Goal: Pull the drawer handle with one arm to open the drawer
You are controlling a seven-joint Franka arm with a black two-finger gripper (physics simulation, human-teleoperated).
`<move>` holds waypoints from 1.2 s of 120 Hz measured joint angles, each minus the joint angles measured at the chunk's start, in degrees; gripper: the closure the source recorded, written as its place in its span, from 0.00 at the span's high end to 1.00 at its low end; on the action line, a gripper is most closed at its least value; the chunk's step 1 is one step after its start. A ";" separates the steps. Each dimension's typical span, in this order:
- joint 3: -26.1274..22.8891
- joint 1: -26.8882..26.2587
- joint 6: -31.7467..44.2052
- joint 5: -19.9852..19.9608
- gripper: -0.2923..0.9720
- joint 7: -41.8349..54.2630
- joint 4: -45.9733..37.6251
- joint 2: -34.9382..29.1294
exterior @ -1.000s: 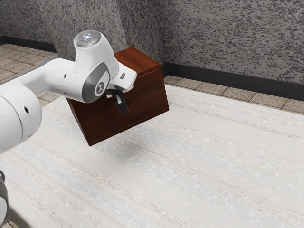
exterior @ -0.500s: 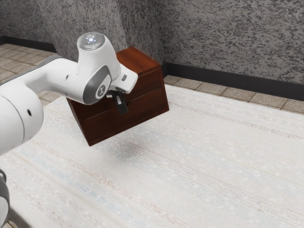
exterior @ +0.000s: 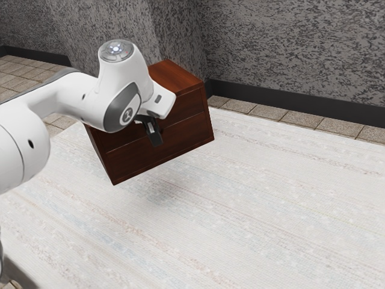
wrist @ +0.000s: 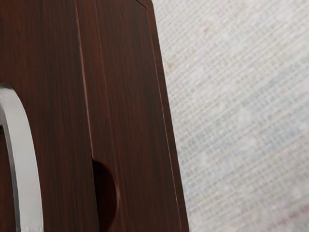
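One black gripper (exterior: 157,138) at dark wooden drawer cabinet (exterior: 186,120) front, near curved silver handle (wrist: 23,164), placed for pull; grip: cannot tell.

Dark glossy wood drawer cabinet (exterior: 186,127); handle (wrist: 20,159) seemingly smooth metal; table (exterior: 271,198) matt, woven cloth.

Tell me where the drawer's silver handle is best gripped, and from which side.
Across the middle of the silver handle, its arched bar, coming straight at the drawer front: the bar seems to bow out from the wood, so closing around it should work.
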 joint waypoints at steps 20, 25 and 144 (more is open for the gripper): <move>0.07 -0.39 0.05 0.07 0.75 -0.50 -0.27 0.29; 0.08 -0.99 0.12 0.01 0.78 -0.63 -0.15 0.24; 0.00 -7.01 0.46 5.25 0.76 -4.52 -8.81 7.71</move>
